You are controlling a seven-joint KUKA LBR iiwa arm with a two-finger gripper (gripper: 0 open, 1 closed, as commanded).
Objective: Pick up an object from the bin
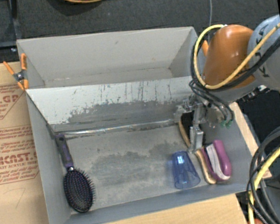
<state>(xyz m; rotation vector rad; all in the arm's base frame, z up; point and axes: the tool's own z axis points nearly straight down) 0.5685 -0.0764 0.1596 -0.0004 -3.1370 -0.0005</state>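
Observation:
My gripper (197, 140) is low in the bin's right part, close to the right wall. Just to its left, and partly hidden by it, lies a black and tan thing (185, 128). A translucent blue cup (183, 170) lies on its side just below and left of the gripper. A long pink, white and tan thing (217, 162) lies below and right of it, along the right wall. I see nothing held in the gripper.
A black hairbrush with a purple handle (77, 188) lies along the bin's left wall, head towards the front corner. The arm with its orange cover and yellow cables hangs over the bin's right rim.

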